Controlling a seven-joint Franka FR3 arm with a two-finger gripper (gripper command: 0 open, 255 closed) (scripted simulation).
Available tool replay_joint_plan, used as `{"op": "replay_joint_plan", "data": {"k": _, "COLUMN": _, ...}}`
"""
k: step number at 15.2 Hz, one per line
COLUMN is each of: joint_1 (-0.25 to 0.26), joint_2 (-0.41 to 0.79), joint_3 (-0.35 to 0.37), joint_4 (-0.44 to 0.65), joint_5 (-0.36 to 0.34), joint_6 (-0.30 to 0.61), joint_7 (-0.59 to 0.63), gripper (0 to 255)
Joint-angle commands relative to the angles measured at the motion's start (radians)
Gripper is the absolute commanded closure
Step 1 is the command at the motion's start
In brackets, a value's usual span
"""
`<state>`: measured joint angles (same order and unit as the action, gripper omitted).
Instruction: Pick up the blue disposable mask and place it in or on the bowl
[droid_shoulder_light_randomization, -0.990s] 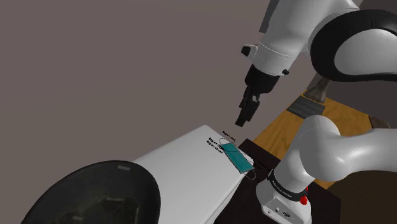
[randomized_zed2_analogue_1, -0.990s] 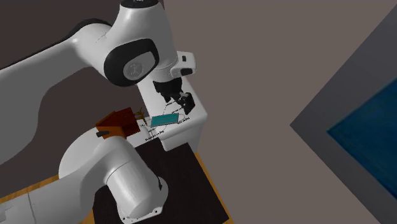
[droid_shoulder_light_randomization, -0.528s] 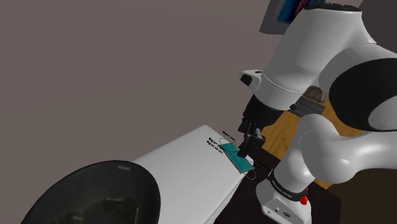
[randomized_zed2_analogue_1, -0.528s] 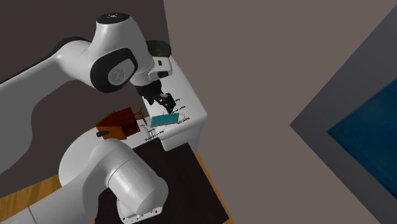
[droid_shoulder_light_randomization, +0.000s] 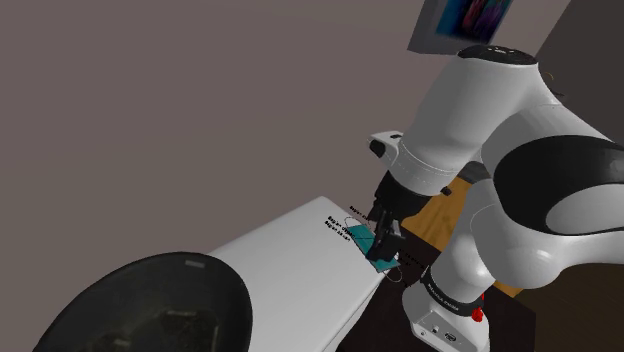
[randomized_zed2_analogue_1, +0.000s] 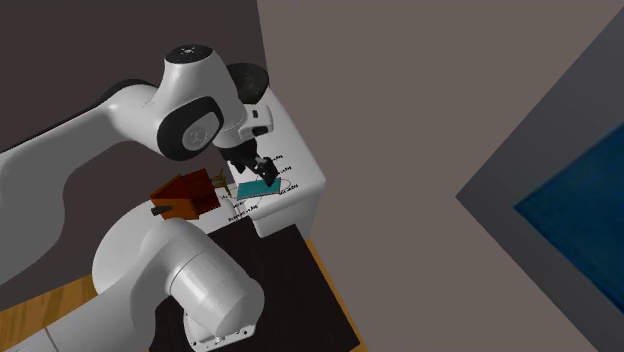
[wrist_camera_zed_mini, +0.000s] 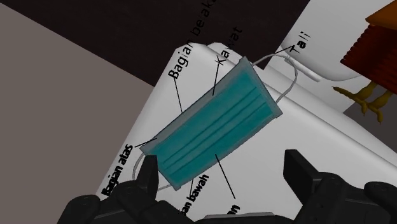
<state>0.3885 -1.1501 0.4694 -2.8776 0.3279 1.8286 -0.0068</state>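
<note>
A teal pleated mask (wrist_camera_zed_mini: 213, 124) with white ear loops lies flat near the corner of a white tabletop (wrist_camera_zed_mini: 305, 133), with black printed labels around it. My gripper (wrist_camera_zed_mini: 224, 175) hangs just above it, open, its fingers (wrist_camera_zed_mini: 150, 175) apart on either side of the mask's near edge, holding nothing. From the shoulder view the gripper (droid_shoulder_light_randomization: 383, 238) stands over the mask (droid_shoulder_light_randomization: 359, 236) at the table's far corner. A big dark bowl (droid_shoulder_light_randomization: 200, 262) sits at that view's lower left, well away from the mask. In the second exterior view the gripper (randomized_zed2_analogue_1: 262, 175) is right above the mask (randomized_zed2_analogue_1: 258, 188).
A brown wooden object (randomized_zed2_analogue_1: 185, 192) stands just beyond the table's corner, close to the mask; its legs (wrist_camera_zed_mini: 369, 95) show past the table's edge. The white tabletop (droid_shoulder_light_randomization: 290, 270) runs between mask and bowl. My stand (droid_shoulder_light_randomization: 450, 320) sits at the lower right.
The arm has come down and in from above, bringing the gripper from high over the table corner to just over the mask. The fingers stayed open. The mask has not moved.
</note>
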Motion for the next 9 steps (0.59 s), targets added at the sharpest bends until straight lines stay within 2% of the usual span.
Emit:
{"op": "replay_joint_plan", "data": {"k": 1, "joint_1": 0.001, "joint_2": 0.0, "joint_3": 0.002, "joint_4": -0.005, "joint_5": 0.002, "joint_6": 0.006, "joint_7": 0.0, "gripper": 0}}
{"op": "replay_joint_plan", "data": {"k": 6, "joint_1": 0.001, "joint_2": 0.0, "joint_3": 0.002, "joint_4": -0.005, "joint_5": 0.002, "joint_6": 0.006, "joint_7": 0.0, "gripper": 0}}
{"op": "replay_joint_plan", "data": {"k": 7, "joint_1": 0.001, "joint_2": 0.0, "joint_3": 0.002, "joint_4": -0.005, "joint_5": 0.002, "joint_6": 0.006, "joint_7": 0.0, "gripper": 255}}
{"op": "replay_joint_plan", "data": {"k": 9, "joint_1": 0.001, "joint_2": 0.0, "joint_3": 0.002, "joint_4": -0.005, "joint_5": 0.002, "joint_6": 0.006, "joint_7": 0.0, "gripper": 255}}
